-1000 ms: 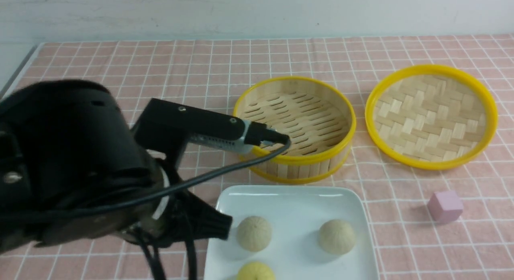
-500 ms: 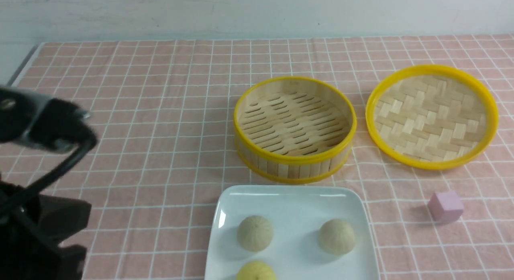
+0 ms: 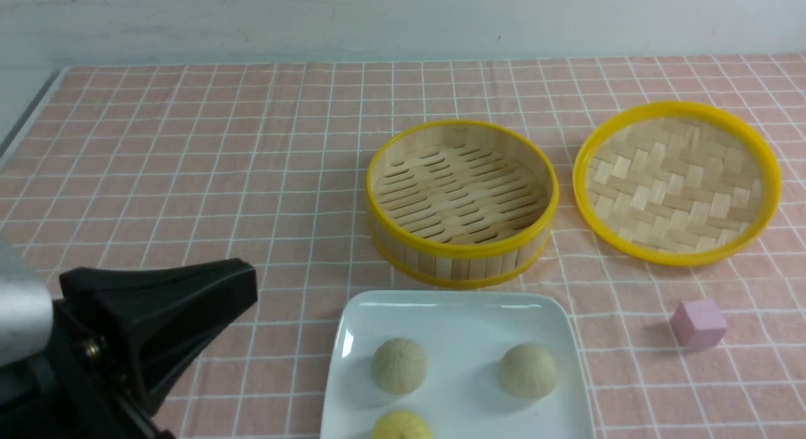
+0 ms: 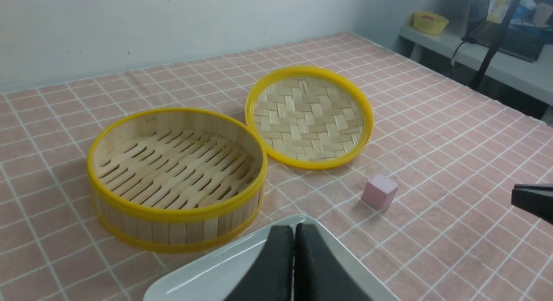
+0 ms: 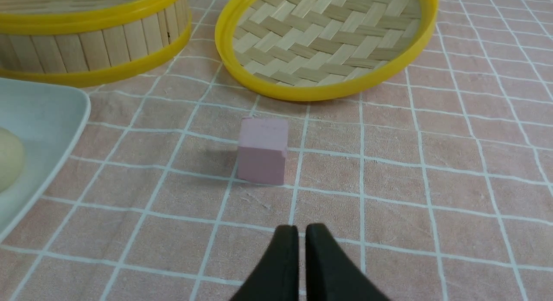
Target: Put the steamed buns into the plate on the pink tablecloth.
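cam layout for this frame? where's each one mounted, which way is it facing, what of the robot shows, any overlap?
Front: between the arms, facing forward over the plate and steamer; the left gripper shows.
Left wrist: on the left arm, facing steamer, lid and pink cube; shut jaws and plate edge show.
Right wrist: on the right arm, low, facing the cube; right gripper nearly shut.
Shared: all three see steamer, lid, cube, plate.

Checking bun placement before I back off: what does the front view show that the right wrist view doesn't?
Only the front view shows all three steamed buns on the plate, the empty inside of the steamer, and the left gripper.
Only the right wrist view shows the right gripper, shut and empty, above the pink tablecloth.
Both show the lid, the pink cube, the plate and the steamer's wall.
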Tool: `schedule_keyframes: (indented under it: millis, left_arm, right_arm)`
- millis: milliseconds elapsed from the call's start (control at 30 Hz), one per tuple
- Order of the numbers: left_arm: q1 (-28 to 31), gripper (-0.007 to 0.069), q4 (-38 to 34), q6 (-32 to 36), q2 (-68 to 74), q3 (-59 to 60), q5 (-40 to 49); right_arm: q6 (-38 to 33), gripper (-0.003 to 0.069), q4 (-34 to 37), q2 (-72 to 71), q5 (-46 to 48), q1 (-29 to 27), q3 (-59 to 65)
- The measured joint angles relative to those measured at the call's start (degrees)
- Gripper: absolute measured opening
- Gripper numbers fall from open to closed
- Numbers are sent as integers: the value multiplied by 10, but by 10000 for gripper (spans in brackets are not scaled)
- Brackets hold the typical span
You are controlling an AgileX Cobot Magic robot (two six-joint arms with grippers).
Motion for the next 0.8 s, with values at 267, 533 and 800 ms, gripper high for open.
schedule_keyframes:
  millis: [267,533,800]
  left_arm:
    - [0,38,1,-21,1,0,67]
    - [2,49,-18,-1,1,13,87]
    - [149,55,-188,229,-64,90,-16]
  right_arm:
    - [0,63,0,0,0,0,0]
    - [0,73,0,0,0,0,0]
    - [0,83,1,0,0,0,0]
